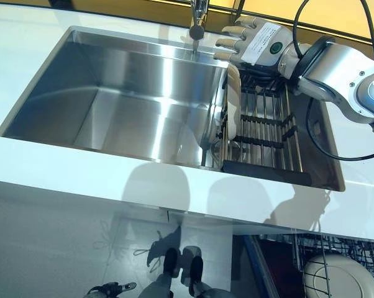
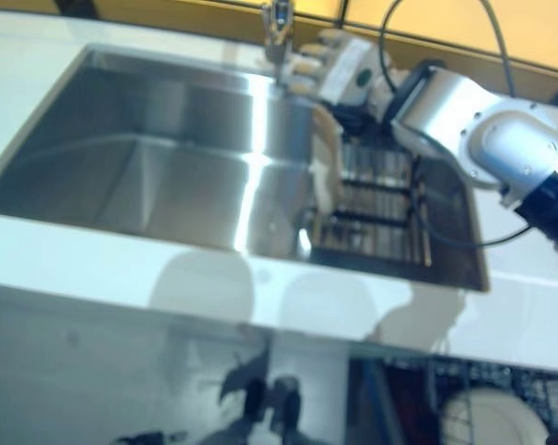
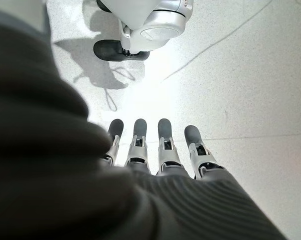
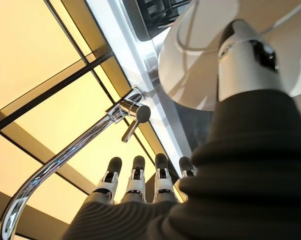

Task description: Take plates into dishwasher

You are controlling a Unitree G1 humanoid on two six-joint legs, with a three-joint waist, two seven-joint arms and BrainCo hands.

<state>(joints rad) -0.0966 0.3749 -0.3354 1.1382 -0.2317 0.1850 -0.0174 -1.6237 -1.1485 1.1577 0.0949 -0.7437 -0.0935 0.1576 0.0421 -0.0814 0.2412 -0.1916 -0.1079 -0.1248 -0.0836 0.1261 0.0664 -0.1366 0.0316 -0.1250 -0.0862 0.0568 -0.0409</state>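
Right robot hand (image 1: 252, 38) fingers straight above one upright plate (image 1: 232, 102), second plate (image 1: 341, 277) in dishwasher rack (image 1: 311, 245)

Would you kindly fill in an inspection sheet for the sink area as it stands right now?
Surface: white countertop around a steel sink.
Job's things: one plate on edge in the drying rack in the sink; another plate in the dishwasher rack below.
Clutter: nothing seen.
Hands: right hand above the standing plate, fingers straight by the faucet, thumb at the plate; left hand open, over the floor.
Cables: nothing seen apart from the robot's own.
Surroundings: yellow panels behind the sink; light floor.
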